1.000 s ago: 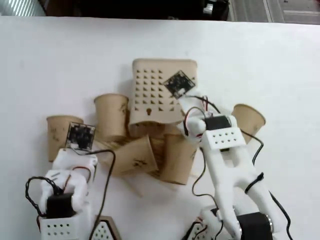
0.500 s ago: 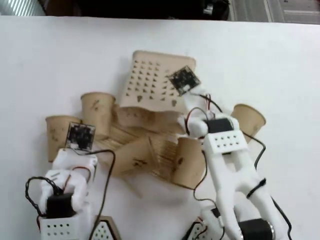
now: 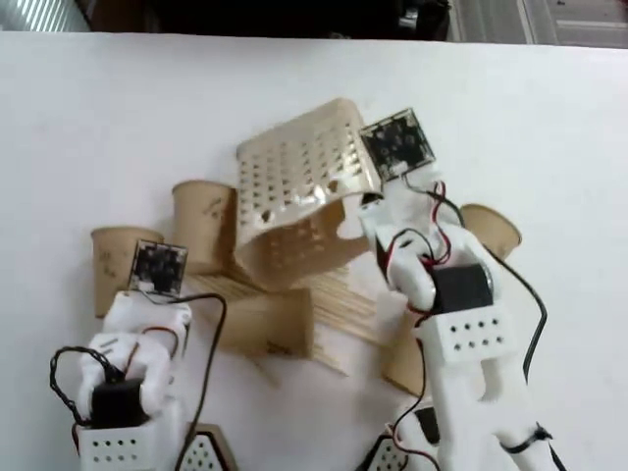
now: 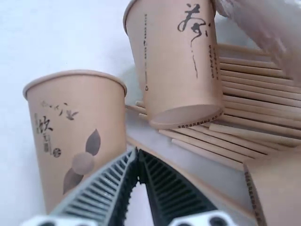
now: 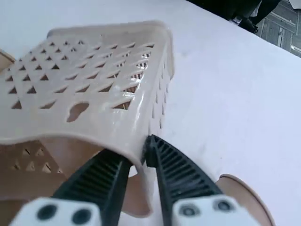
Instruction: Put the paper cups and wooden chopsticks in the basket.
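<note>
White table [image 3: 118, 108]: I'm clamping the beige perforated plastic basket [image 3: 294, 186] mid-frame with the right gripper [image 5: 141, 155], left gripper [image 4: 137, 157] clenched empty; brown paper cups [image 3: 204, 221], pale wooden chopsticks [image 3: 339, 299] lying outside

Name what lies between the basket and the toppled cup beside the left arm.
Wooden chopsticks lie spread between basket and cup; the high view shows it.

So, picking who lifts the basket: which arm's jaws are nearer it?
Right. The right arm has its jaws clamped on the basket wall; the left arm sits by a paper cup, jaws shut, apart from the basket.
</note>
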You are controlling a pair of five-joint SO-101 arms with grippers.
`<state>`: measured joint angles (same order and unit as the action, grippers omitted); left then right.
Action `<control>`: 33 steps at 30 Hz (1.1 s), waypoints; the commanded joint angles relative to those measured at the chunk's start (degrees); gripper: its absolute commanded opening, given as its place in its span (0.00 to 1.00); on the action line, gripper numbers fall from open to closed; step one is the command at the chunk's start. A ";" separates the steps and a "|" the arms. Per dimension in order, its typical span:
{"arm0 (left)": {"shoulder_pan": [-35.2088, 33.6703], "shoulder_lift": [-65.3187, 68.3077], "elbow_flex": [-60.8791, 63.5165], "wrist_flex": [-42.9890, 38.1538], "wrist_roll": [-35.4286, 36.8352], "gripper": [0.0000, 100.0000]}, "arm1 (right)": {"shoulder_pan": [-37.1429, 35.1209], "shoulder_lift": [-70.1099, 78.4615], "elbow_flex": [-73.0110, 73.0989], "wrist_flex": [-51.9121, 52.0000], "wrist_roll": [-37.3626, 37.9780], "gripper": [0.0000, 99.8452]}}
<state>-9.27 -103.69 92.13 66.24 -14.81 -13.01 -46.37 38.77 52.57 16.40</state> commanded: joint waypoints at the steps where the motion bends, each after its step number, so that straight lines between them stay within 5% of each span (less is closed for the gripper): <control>1: -0.66 -0.75 -2.29 0.18 -0.70 0.02 | 0.22 -2.77 -8.53 4.35 -2.99 0.02; 13: -0.66 -0.75 -1.76 0.00 -0.70 0.02 | 0.31 -1.63 -18.46 12.79 -8.79 0.02; 33: -0.66 -0.75 -1.76 0.00 -0.70 0.02 | 6.81 34.42 -48.26 21.67 -17.32 0.02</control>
<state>-9.27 -103.69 92.13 66.24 -14.81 -6.95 -12.88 -5.54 73.85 -0.13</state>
